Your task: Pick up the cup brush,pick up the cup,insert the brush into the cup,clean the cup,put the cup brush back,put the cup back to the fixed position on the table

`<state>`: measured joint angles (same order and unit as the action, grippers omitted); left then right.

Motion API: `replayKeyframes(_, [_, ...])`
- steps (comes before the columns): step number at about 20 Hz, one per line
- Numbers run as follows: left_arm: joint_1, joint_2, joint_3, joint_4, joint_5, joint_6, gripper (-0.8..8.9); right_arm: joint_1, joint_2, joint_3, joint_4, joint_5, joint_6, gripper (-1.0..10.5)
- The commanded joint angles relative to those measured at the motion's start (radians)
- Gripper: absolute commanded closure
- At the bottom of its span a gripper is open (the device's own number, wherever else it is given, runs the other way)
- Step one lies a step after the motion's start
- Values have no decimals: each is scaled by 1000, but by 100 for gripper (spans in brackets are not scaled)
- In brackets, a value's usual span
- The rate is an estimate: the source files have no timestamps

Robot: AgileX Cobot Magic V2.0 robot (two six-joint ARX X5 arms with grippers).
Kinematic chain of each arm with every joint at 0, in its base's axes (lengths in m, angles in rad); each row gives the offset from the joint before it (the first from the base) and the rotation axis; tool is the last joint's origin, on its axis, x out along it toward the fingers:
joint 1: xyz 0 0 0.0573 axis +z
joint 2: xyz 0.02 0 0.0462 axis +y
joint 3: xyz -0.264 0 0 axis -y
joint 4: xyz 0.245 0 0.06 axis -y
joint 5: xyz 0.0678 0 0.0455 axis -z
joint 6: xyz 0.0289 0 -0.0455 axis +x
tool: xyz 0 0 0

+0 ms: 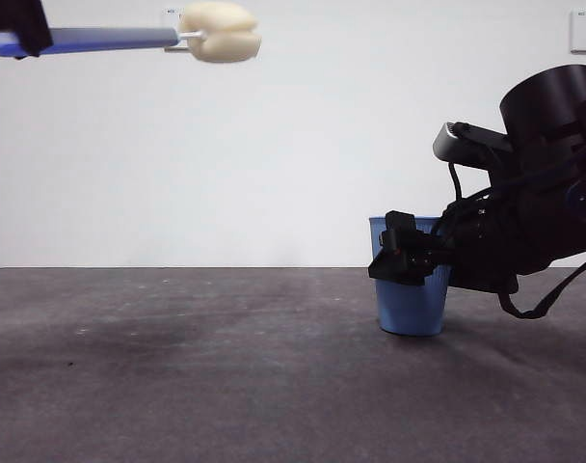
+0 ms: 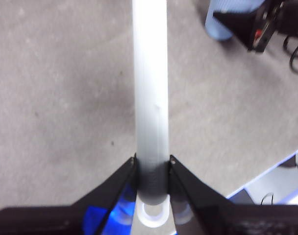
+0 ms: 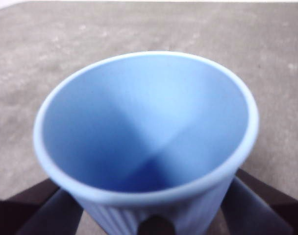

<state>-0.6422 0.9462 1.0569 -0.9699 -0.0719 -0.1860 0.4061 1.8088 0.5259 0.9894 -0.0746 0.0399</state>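
My left gripper (image 1: 21,31) is high at the top left, shut on the cup brush's grey handle (image 2: 150,73). It holds the brush level, with the cream sponge head (image 1: 221,32) pointing right. The blue ribbed cup (image 1: 409,294) stands upright on the table (image 1: 226,376) at the right. My right gripper (image 1: 401,258) reaches in from the right, one jaw on each side of the cup's upper wall. In the right wrist view the cup (image 3: 149,122) fills the space between the jaws of the gripper (image 3: 154,215), open mouth towards the camera and empty inside.
The right arm's dark bulk and cables (image 1: 534,212) fill the right side above the table. A white wall with a socket (image 1: 585,31) stands behind. The left wrist view also shows the cup (image 2: 220,22) and the right gripper (image 2: 252,24) far off.
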Motion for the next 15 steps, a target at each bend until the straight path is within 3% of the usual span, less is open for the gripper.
replayKeyframes(1, [-2, 0, -2, -23, -4, 66, 822, 10, -72, 3, -65, 2, -16, 963])
replayKeyframes(4, [-2, 0, -2, -57, -2, 150, 822, 32, -219, 8, -274, 4, -113, 963])
replayKeyframes(6, [-2, 4, -2, -73, 0, 219, 822, 53, -319, 41, -509, 9, -197, 963])
replayKeyframes(9, [-2, 30, -2, -116, 5, 301, 822, 109, -431, 119, -847, 102, -340, 963])
replayKeyframes(15, [-9, 116, -2, -170, 52, 431, 822, 214, -502, 293, -1246, 297, -595, 963])
